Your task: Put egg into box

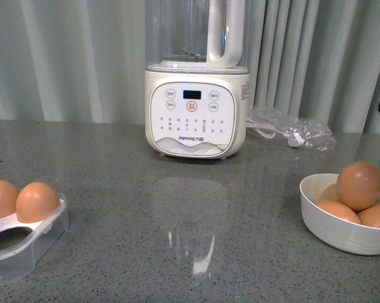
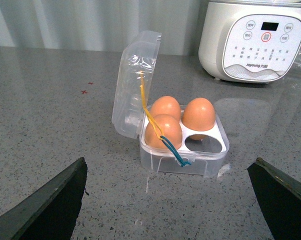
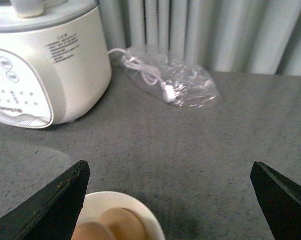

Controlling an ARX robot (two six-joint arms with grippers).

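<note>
The box point(image 2: 190, 162) is a clear plastic carton with its lid point(image 2: 135, 90) standing open; it holds three brown eggs, and one cup point(image 2: 205, 143) is empty. My left gripper point(image 2: 165, 210) is open, a short way in front of the box, with nothing between its fingers. In the front view the box point(image 1: 32, 249) sits at the lower left. A white bowl point(image 1: 335, 230) at the right holds several brown eggs, one egg point(image 1: 358, 185) lying on top. My right gripper point(image 3: 168, 200) is open above the bowl point(image 3: 140, 212), where eggs point(image 3: 121, 224) show.
A white Joyoung blender point(image 1: 196, 113) stands at the back centre. To its right lies a clear plastic bag with a white cable point(image 1: 291, 129). Yellow and blue bands point(image 2: 163, 140) trail over the box. Grey speckled tabletop stretches between box and bowl.
</note>
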